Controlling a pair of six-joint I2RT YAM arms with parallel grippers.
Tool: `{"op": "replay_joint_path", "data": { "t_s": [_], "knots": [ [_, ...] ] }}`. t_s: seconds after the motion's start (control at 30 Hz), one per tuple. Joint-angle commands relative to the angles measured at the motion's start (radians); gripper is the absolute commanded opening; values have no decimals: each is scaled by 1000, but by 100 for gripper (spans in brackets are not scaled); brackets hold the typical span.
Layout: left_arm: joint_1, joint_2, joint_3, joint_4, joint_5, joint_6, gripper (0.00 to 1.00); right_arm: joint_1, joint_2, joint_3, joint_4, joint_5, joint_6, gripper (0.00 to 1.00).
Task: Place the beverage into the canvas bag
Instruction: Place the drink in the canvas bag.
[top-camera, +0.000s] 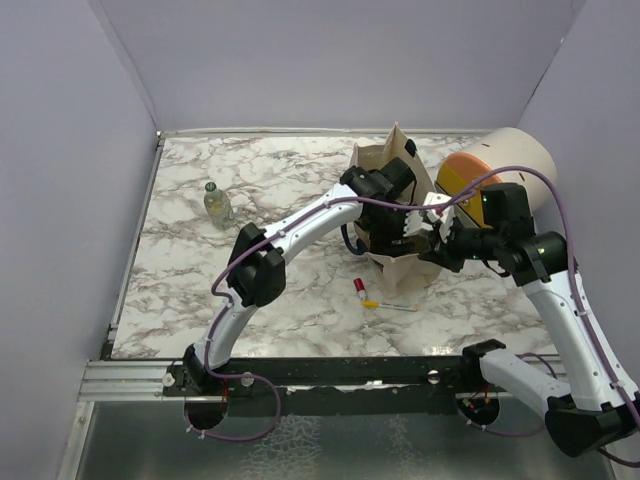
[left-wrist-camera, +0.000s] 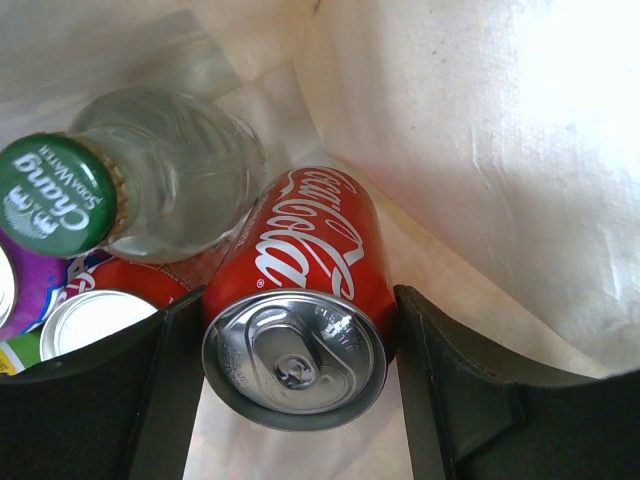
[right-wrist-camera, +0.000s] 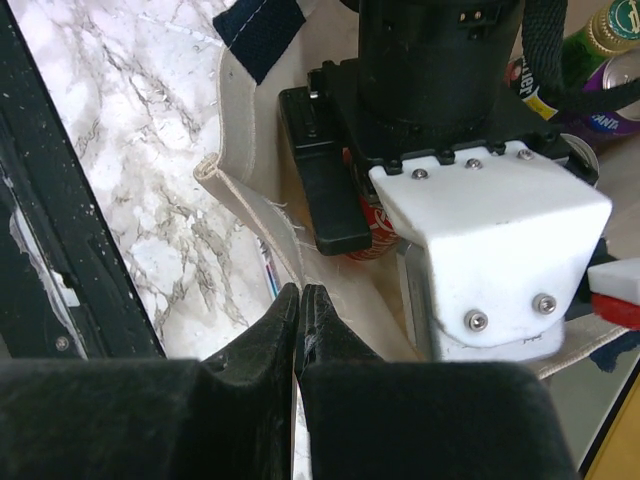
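your left fingers (left-wrist-camera: 160, 400) are down inside the canvas bag (top-camera: 400, 272), closed against both sides of the red cola can (left-wrist-camera: 310, 250). the can sits tilted, silver top toward the wrist camera, up against a clear glass bottle (left-wrist-camera: 180, 170) with a green cap. more can tops show beside it at the lower left (one can looks purple). your right fingers (right-wrist-camera: 285, 340) are pinched shut on the bag's rim. the bag stands upright on the marble table (top-camera: 300, 170), a cream-and-orange cylinder (top-camera: 500, 165) just beside it and a small bottle (top-camera: 217, 203) well apart to the left.
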Motion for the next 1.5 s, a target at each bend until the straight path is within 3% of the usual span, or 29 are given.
{"op": "replay_joint_path", "data": {
  "t_s": [0.0,0.37,0.73,1.0,1.23,1.47],
  "knots": [
    [-32,20,38,-62,-12,62,1,3,-45,29,0,-35,60,1],
    [-50,67,55,-88,-50,104,4,3,-61,6,-8,-16,55,1],
    [-55,69,1,-39,-81,101,15,3,-70,1,-3,0,57,1],
    [-55,66,-18,-18,-103,49,33,3,-74,-8,1,7,59,1],
    [-55,14,-105,70,-111,-8,57,3,-67,-9,6,13,53,1],
    [-55,-12,-139,94,-109,-29,70,3,-60,-6,5,18,47,1]
  ]
}}
